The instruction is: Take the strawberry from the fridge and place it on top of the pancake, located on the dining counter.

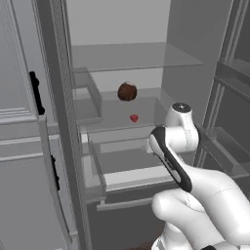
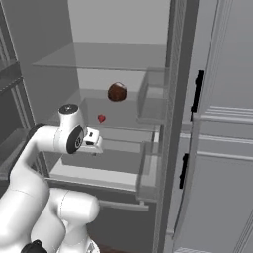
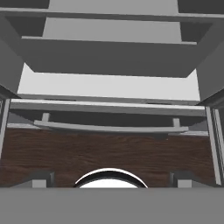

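The strawberry (image 1: 134,117) sits on a shelf inside the fridge (image 1: 122,58) (doors wide), end effector (image 3: 112,180) released.

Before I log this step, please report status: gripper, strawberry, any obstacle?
Gripper open, empty, aimed low at the fridge drawer. Strawberry on glass shelf, untouched, fridge doors open. Brown lump sits behind it, apart; nothing blocks the front.

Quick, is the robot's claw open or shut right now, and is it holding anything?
Gripper: open, holding nothing. The strawberry sits on the fridge shelf.
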Tool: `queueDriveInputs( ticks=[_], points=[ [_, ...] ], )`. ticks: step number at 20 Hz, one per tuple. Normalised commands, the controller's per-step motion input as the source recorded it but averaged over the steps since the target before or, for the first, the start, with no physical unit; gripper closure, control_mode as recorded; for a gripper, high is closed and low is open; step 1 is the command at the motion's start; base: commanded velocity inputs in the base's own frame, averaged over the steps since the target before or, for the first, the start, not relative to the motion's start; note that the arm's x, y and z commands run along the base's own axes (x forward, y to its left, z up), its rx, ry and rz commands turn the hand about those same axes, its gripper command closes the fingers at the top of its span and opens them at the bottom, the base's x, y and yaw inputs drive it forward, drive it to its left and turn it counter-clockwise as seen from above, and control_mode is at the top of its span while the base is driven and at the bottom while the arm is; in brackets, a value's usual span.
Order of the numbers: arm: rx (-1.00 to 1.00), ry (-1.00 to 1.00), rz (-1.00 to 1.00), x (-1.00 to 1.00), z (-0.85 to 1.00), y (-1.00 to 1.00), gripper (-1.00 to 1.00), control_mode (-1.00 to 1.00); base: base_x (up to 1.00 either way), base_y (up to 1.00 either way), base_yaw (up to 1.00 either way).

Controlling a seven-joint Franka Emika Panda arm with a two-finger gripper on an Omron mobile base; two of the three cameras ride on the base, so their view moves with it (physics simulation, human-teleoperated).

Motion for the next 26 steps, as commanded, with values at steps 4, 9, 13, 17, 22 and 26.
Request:
queueDriveInputs(
  ticks=[4, 9, 13, 17, 22, 26],
  points=[
    [0.0, 0.0, 0.0, 0.0, 0.0, 0.0, -1.0, 1.0, 0.6, 0.15, 0.0],
    [0.0, 0.0, 0.0, 0.0, 0.0, 0.0, -1.0, 1.0, 0.45, 0.12, 0.0],
    [0.0, 0.0, 0.0, 0.0, 0.0, 0.0, -1.0, 1.0, 0.39, 0.17, 0.0],
    [0.0, 0.0, 0.0, 0.0, 0.0, 0.0, -1.0, 1.0, 0.36, 0.26, 0.0],
    [0.0, 0.0, 0.0, 0.0, 0.0, 0.0, -1.0, 1.0, 0.33, 0.28, 0.0],
    [-0.04, -0.01, 0.0, 0.17, 0.04, 0.1, -1.0, -1.0, 0.15, 0.11, 0.0]
  ],
)
